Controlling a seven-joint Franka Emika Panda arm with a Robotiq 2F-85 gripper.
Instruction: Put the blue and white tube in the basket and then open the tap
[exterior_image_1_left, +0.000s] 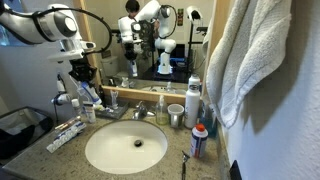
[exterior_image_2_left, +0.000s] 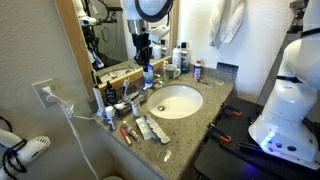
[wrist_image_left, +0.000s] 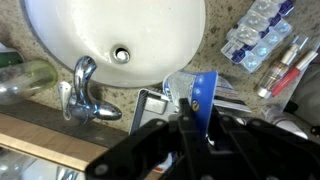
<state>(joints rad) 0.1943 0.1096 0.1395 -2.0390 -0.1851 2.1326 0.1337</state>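
My gripper (wrist_image_left: 190, 125) is shut on the blue and white tube (wrist_image_left: 203, 92), which sticks out from between the fingers. In the wrist view the tube hangs just beside the basket (wrist_image_left: 141, 100), a low dark rectangular bin on the counter between the tap and the gripper. The chrome tap (wrist_image_left: 84, 92) stands at the sink's edge, left of the basket. In an exterior view my gripper (exterior_image_1_left: 85, 88) is high over the counter left of the tap (exterior_image_1_left: 140, 113). In an exterior view it (exterior_image_2_left: 146, 66) hovers by the mirror, behind the sink.
The white sink (wrist_image_left: 110, 30) is in the granite counter. Blister packs (wrist_image_left: 258, 30) and a pale tube with red marks (wrist_image_left: 287, 62) lie to one side. A green bottle (wrist_image_left: 25, 75), a cup (exterior_image_1_left: 176, 114), a blue bottle (exterior_image_1_left: 208, 118) and a hanging towel (exterior_image_1_left: 250, 50) are nearby.
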